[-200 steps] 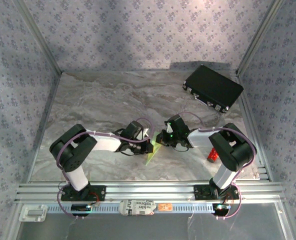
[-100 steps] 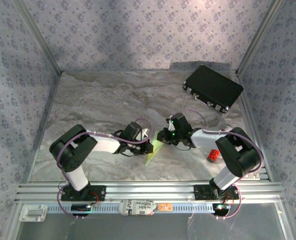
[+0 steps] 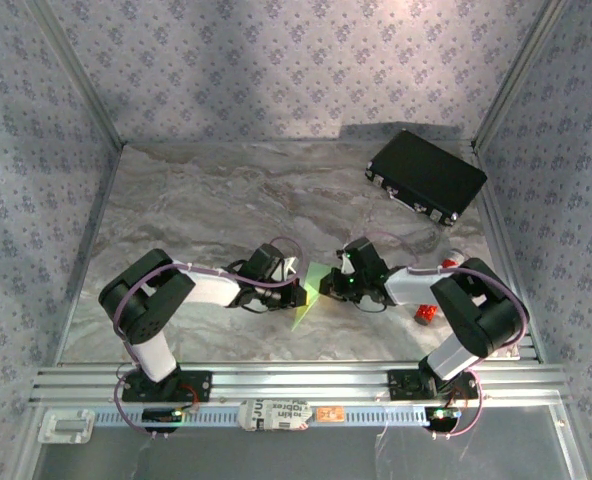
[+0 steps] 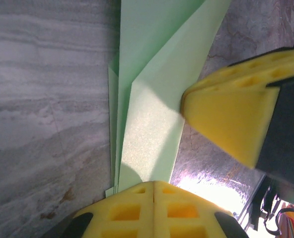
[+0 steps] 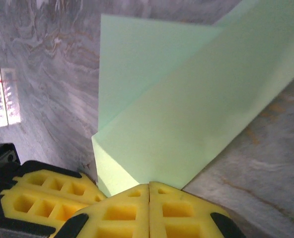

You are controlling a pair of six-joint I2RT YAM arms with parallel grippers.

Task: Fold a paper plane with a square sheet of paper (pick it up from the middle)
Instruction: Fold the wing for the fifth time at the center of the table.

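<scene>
The pale green sheet of paper point(image 3: 307, 300), creased into a narrow pointed shape, is between the two grippers in the near half of the table point(image 3: 196, 210). Its long axis runs near-to-far, leaning right at the far end, with the tip toward the near edge. The left gripper point(image 4: 153, 184) is clamped on it; the right gripper is shut and moving along it.

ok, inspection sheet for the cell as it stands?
Surface: grey marble-look table, flat.
Job's things: green paper, creased to a point, gripped by the left claw only.
Clutter: black case at far right; red cylinder beside the right arm.
Claws: left claw shut on the paper; right claw shut, moving along the paper.
Cables: purple cables looped along both arms, apart from the paper.
Surroundings: patterned walls; aluminium rail at the near edge.
</scene>
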